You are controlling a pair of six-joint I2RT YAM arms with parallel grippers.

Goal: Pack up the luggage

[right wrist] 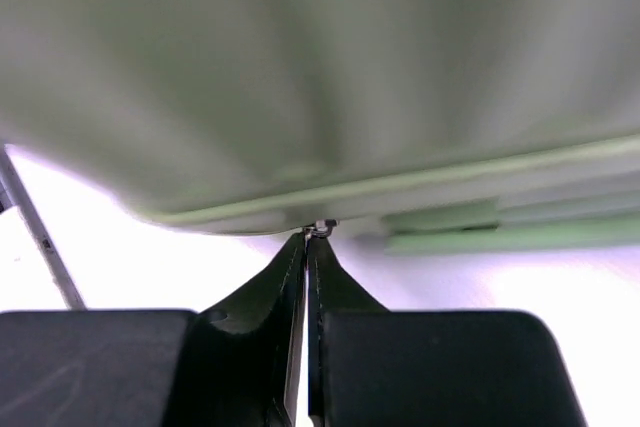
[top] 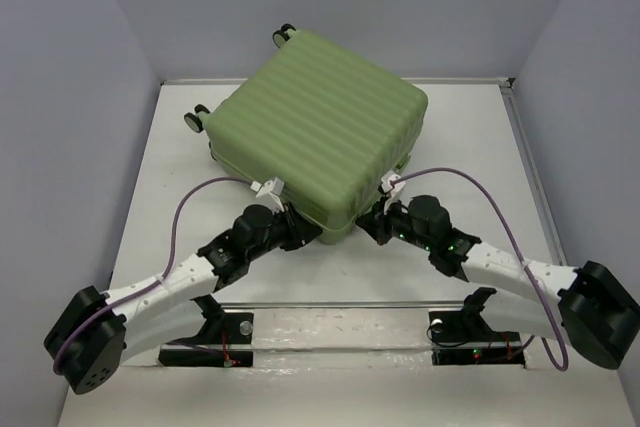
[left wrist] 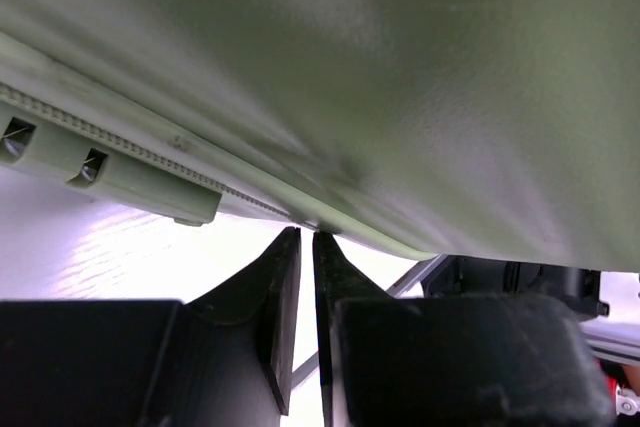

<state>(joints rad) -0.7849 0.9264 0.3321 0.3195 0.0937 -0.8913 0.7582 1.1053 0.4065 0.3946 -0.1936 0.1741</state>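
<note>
The luggage point(top: 320, 132), a light-green ribbed hard-shell suitcase, lies closed and flat on the white table point(top: 470, 127). Its near corner points at the arms. My left gripper point(top: 303, 230) is at the left side of that corner. In the left wrist view its jaws point(left wrist: 306, 237) stand almost together, tips against the shell's zipper seam point(left wrist: 150, 152), with nothing seen between them. My right gripper point(top: 372, 222) is at the right side of the corner. In the right wrist view it point(right wrist: 306, 239) is shut on a small metal zipper pull point(right wrist: 322, 227) under the shell point(right wrist: 300, 77).
Black wheels point(top: 196, 117) stick out at the suitcase's far left, and another wheel point(top: 284, 35) at the back. Grey walls enclose the table on three sides. A recessed green handle point(left wrist: 110, 172) sits along the seam. The arm bases point(top: 225, 327) stand at the near edge.
</note>
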